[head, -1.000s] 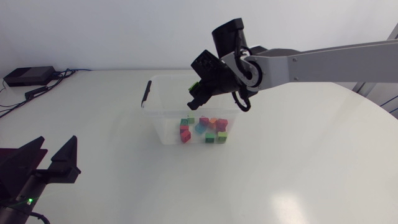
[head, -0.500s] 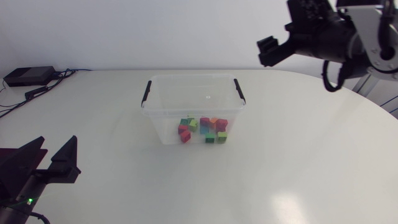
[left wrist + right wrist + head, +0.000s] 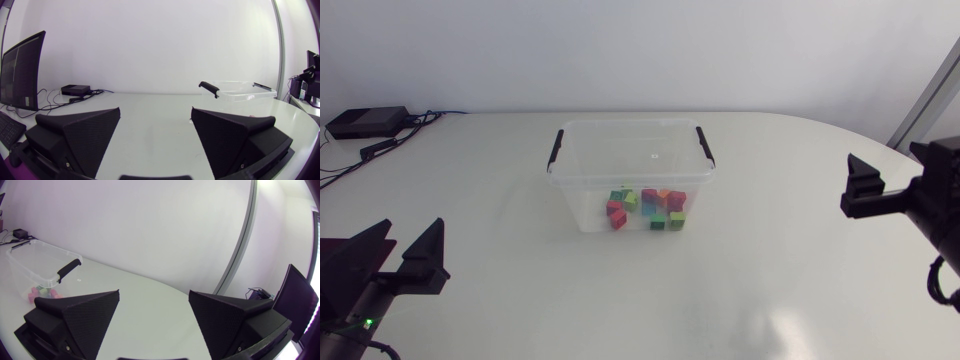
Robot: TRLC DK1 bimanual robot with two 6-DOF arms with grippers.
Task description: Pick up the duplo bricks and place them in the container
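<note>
**Head view**
- Container [image 3: 582,195]: clear plastic tub, lid off, black latch handles [image 3: 556,146] at its left and right ends. It stands at mid-table, towards the far side.
- Duplo bricks [image 3: 648,208]: a small heap of red, green, blue and orange, all inside the container on its floor, towards its near wall. You have no loose brick showing on the table.
- Left gripper [image 3: 412,232]: near left corner, fingers spread wide, holding nothing.
- Right gripper [image 3: 890,175]: right edge, well apart from the container. Only part of it shows here.

**Left wrist view**
- Left gripper [image 3: 156,117]: wide, with bare table between the fingers.
- Container [image 3: 240,93]: ahead and off to one side. A faint pink patch low on its wall may be a brick.

**Right wrist view**
- Right gripper [image 3: 154,297]: wide and empty.
- Container [image 3: 30,260]: ahead and to one side, with bricks [image 3: 37,294] visible through its wall.

**Handling**
- Judge the bricks light, rigid and smooth-sided, not fragile, and likely to slip under a skewed pinch.
- Take each one across two flat opposite sides, below the studs.
- The container looks thin-walled and light, so a nudge would likely shift it.
</note>
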